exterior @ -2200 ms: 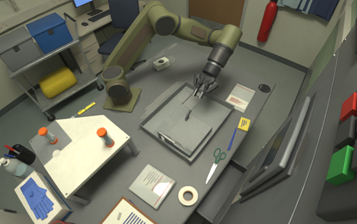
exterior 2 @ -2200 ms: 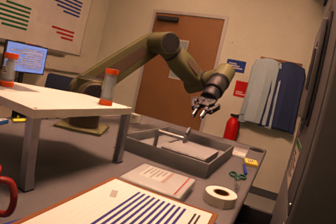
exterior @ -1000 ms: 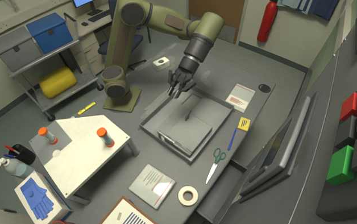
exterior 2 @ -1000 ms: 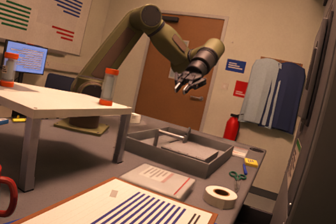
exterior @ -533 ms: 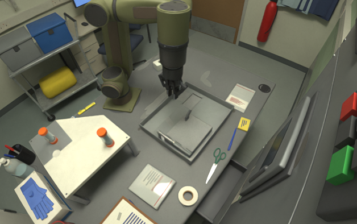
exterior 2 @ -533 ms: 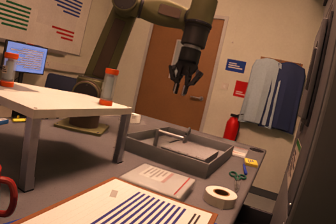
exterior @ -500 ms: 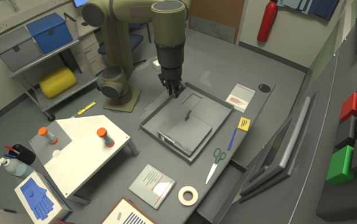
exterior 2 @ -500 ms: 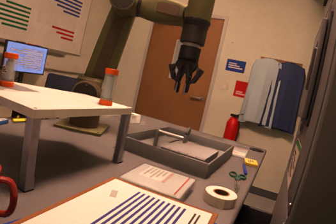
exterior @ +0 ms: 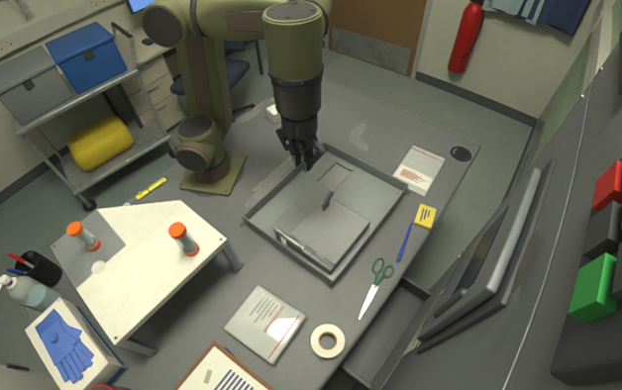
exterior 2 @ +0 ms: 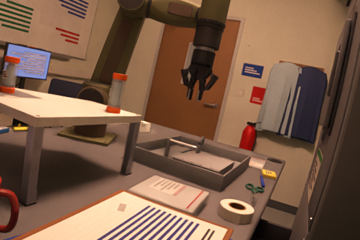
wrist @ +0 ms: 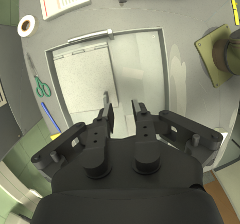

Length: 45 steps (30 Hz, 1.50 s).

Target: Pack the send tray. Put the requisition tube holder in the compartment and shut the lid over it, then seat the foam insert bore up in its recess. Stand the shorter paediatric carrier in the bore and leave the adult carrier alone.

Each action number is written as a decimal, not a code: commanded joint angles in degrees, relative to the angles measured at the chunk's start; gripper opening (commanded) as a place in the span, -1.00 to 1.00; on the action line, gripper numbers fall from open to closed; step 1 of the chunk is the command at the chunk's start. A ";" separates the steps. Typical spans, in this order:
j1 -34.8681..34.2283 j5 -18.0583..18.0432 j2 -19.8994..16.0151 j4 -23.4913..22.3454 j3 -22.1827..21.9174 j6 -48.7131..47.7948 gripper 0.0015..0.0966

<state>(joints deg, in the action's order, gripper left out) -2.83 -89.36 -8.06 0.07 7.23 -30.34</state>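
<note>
The hinged lid (exterior: 331,230) lies flat and closed over one half of the grey send tray (exterior: 325,214), its small handle (exterior: 327,199) standing up near the tray's middle. High above the tray's far corner my gripper (exterior 2: 199,93) hangs empty, fingers partly closed with nothing between them. A shallow square recess (exterior: 335,175) shows in the tray floor beside the lid. Two orange-capped carriers stand on the white side table (exterior: 137,260): one (exterior: 183,238) near its edge toward the tray and one (exterior: 83,235) on a grey mat at its far end. A small white block (exterior: 272,113) lies on the desk behind the arm.
The white side table stands left of the tray. A metal trolley (exterior: 78,99) with boxes is behind it. Scissors (exterior: 376,284), a blue pen (exterior: 403,242), a yellow note (exterior: 425,216), a tape roll (exterior: 327,340) and papers (exterior: 265,323) lie around the tray.
</note>
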 commanded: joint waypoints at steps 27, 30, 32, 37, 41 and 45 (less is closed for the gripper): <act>0.10 0.04 0.12 -0.04 0.11 0.07 0.65; 0.10 0.04 0.12 -0.04 0.11 0.07 0.65; 0.10 0.04 0.12 -0.04 0.11 0.07 0.65; 0.10 0.04 0.12 -0.04 0.11 -0.30 0.65; 0.10 0.04 0.12 -0.04 0.11 -6.82 0.65; 0.10 0.04 0.12 -0.04 0.11 -13.93 0.65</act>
<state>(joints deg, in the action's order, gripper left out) -2.73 -89.33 -7.97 0.00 7.29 -44.75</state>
